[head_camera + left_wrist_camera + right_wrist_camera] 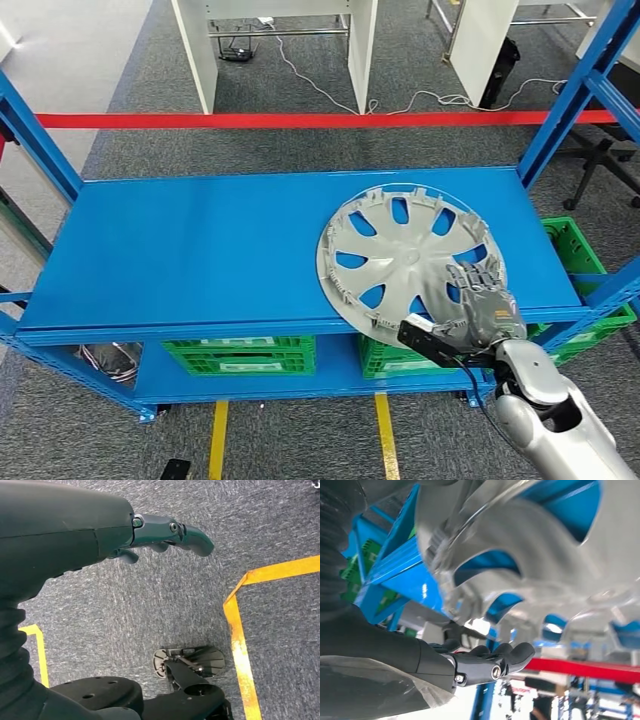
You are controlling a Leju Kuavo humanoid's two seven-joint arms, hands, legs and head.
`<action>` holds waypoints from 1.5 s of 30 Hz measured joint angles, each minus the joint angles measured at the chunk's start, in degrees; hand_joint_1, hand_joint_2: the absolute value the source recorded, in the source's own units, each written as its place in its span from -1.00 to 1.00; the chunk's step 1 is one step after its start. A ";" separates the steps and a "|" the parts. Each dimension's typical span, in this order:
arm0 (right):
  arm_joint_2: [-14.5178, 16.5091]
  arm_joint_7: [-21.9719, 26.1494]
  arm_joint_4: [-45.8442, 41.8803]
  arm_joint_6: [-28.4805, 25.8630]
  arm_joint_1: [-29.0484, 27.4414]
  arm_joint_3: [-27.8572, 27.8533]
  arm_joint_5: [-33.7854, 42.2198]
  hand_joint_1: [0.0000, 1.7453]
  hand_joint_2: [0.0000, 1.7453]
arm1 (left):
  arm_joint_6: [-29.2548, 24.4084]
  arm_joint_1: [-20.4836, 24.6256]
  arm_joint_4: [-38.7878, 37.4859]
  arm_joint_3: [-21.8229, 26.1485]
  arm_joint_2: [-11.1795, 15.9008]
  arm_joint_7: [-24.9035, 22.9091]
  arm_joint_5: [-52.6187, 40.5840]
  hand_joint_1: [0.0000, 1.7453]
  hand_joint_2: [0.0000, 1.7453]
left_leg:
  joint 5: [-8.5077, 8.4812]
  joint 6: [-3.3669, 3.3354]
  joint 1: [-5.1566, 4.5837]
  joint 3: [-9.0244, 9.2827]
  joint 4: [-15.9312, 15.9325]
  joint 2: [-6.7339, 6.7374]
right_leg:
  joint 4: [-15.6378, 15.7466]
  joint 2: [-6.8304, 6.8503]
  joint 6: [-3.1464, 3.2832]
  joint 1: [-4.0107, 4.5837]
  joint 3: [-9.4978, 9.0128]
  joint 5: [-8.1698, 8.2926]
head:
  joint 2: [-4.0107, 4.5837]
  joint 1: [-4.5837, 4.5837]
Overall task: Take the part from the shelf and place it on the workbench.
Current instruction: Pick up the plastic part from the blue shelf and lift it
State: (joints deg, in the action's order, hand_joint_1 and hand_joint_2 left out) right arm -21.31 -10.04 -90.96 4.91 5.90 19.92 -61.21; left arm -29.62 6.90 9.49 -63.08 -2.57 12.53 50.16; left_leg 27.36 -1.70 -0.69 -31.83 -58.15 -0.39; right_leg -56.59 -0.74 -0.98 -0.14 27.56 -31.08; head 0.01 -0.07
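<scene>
The right hand point(483, 300) hovers palm-down over the near right edge of the hubcap point(400, 255), fingers open, not grasping it. The round hubcap lies flat on the blue shelf point(189, 250), its ribbed inner side up, its near edge overhanging the front. The left hand point(166, 532) hangs released above grey carpet point(151, 605).

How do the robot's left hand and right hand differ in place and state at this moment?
The right hand hovers over the rim of the round silver hubcap on the blue metal shelf; the left hand hangs over grey carpet, touching nothing. Both are dark grey.
</scene>
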 joint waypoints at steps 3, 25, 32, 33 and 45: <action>0.00 1.30 1.38 1.17 1.29 1.23 2.52 -1.00 1.00 | 0.01 0.06 0.00 -0.08 -0.01 -0.02 0.02 -1.00 1.00 | 0.00 0.00 0.00 0.01 0.00 0.01 | 0.00 -0.03 0.00 0.00 0.01 0.00 | 0.02 0.00; -0.20 3.28 1.15 1.65 2.94 7.21 7.66 -1.00 1.00 | 0.26 0.08 -0.02 -0.39 0.02 -0.05 0.37 -1.00 1.00 | -0.07 0.00 0.01 0.04 0.00 0.01 | 0.00 -0.02 -0.01 0.00 0.00 0.04 | 0.01 0.00; -1.07 3.38 -0.84 1.62 2.60 9.52 10.47 -1.00 1.00 | 0.27 0.07 -0.02 -0.44 0.03 -0.05 0.61 -1.00 1.00 | -0.07 0.00 0.01 0.02 -0.01 0.00 | 0.00 -0.02 -0.01 0.00 0.01 0.04 | 0.02 0.01; -1.19 3.33 -1.00 1.61 2.54 9.78 10.93 -1.00 1.00 | 0.27 0.07 -0.02 -0.46 0.03 -0.05 0.62 -1.00 1.00 | -0.07 0.00 0.01 0.02 0.00 0.00 | 0.00 -0.02 -0.01 0.00 0.01 0.04 | 0.02 0.01; -2.26 2.85 -1.46 1.61 2.40 11.83 12.27 -1.00 1.00 | 0.28 0.06 -0.04 -1.40 0.03 -0.05 0.79 -1.00 1.00 | -0.07 0.00 0.01 0.02 0.00 0.00 | 0.00 -0.02 0.00 0.00 0.02 0.04 | 0.02 0.00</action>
State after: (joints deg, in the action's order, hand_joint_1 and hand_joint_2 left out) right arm -23.57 -7.19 -92.42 6.51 8.30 31.75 -48.94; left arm -29.33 6.97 9.44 -64.48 -2.54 12.48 50.95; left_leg 27.29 -1.69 -0.68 -31.81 -58.16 -0.38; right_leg -56.59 -0.76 -0.99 -0.14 27.58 -31.03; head 0.02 -0.07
